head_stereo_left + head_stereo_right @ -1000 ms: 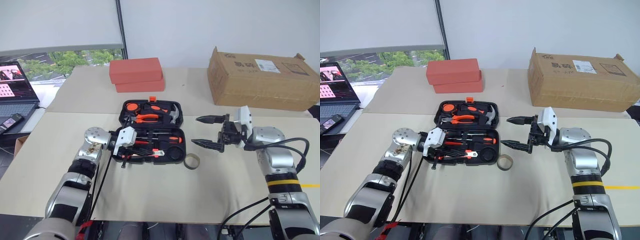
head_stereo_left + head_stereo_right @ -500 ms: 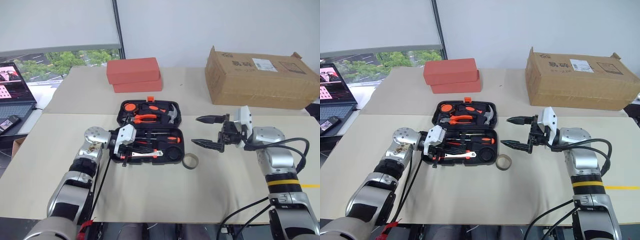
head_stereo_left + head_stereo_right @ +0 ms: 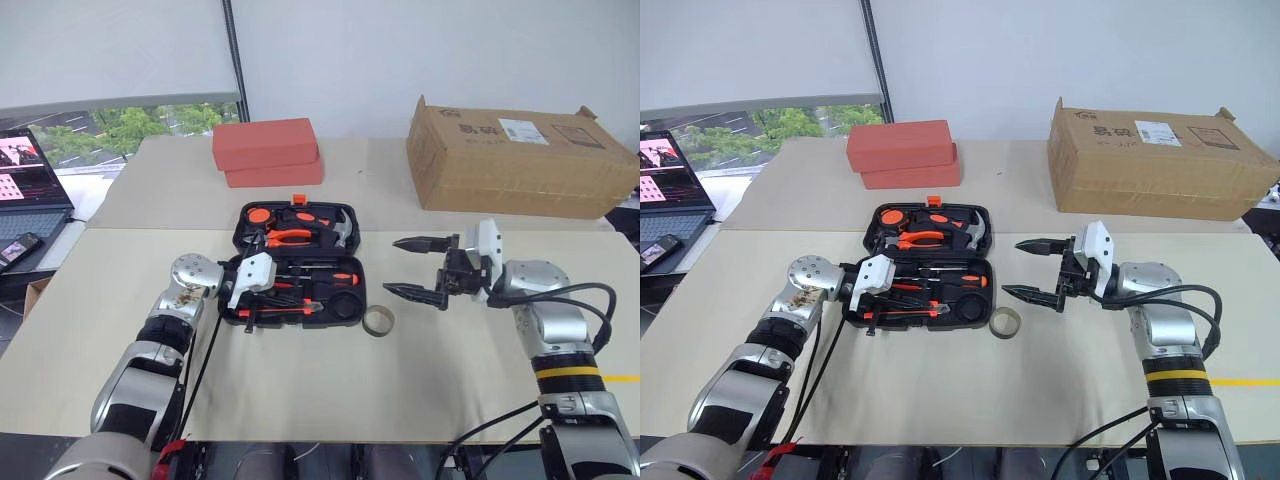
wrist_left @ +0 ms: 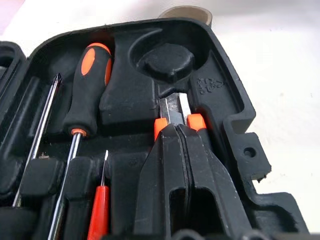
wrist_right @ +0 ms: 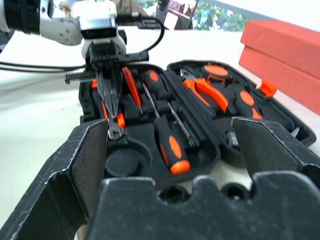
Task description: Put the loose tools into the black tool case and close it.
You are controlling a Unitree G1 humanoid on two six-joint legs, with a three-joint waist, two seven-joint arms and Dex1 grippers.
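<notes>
Black tool case (image 3: pixel 300 265) lies open on the tan table (image 3: pixel 450 370), lid half to the rear with pliers (image 3: pixel 290 236) and hammer (image 3: pixel 345 232), front half nearer the robot. Left gripper (image 3: pixel 243 312) reaches into the front half from the left, fingers (image 4: pixel 175 175) pressed together on the black-and-orange utility knife (image 4: pixel 176 111), whose orange body and steel blade show at the fingertips over a recess by the case's front wall. In the same half, a black-handled screwdriver (image 4: pixel 86 95) with orange end sits in its slot, a second steel shaft (image 4: pixel 40 125) beside it, and the small orange screwdriver (image 4: pixel 100 212) close to the gripper. Round recess (image 4: pixel 167 60) next to the knife holds nothing. Grey-brown ring roll (image 3: pixel 378 320) rests on the table just off the case's front right corner, apart from it. Right gripper (image 3: pixel 420 268) hovers right of the case, pointing toward it, fingers spread wide, nothing between them. Behind: red-orange blocks (image 3: pixel 268 152) and cardboard box (image 3: pixel 515 155); laptop (image 3: pixel 30 180) at far left.
</notes>
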